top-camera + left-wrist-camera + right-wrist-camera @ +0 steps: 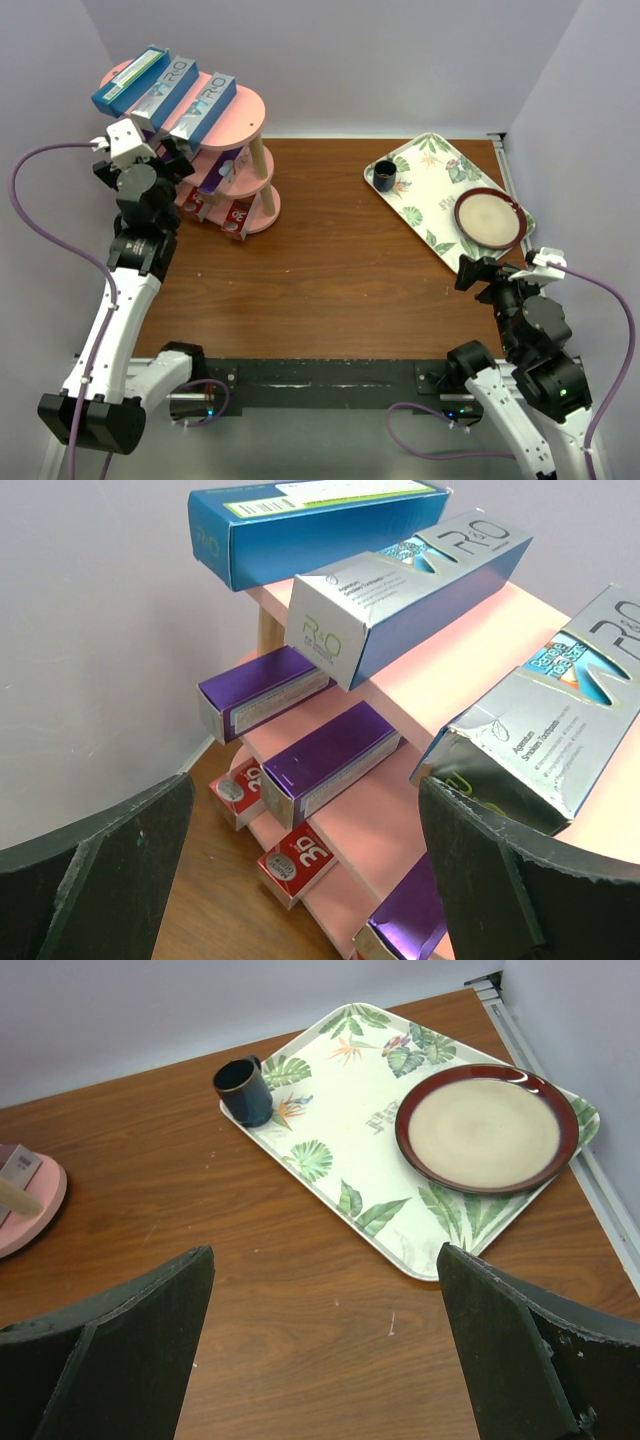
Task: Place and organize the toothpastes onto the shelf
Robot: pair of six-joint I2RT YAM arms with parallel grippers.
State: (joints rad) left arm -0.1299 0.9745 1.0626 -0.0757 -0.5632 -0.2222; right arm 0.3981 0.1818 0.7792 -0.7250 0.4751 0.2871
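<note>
left end effector (305, 785) open, jaws wide apart, nothing between them. it sits just beside the shelf (250, 112) at the far left of the worktop (340, 260), facing the near ends of the toothpastes (165, 92). we note the left arm stretched forward from its base, wrist up by the shelf's left side. top board: a blue carton (300, 525) and two silver cartons (420, 590) lying side by side, near ends overhanging the edge; the right silver one has a dented end flap. middle board: glossy purple cartons (330, 755), three in view, one only partly. bottom board: three red cartons (295, 860), white round marks on their ends. none touches the fingers (110, 870). right end effector (325, 1252) open and empty, well apart from the shelf; that arm is folded low at the near right, pointed at a leaf-patterned tray (340, 1160) carrying a plate (485, 1130) and a dark mug (243, 1090).
</note>
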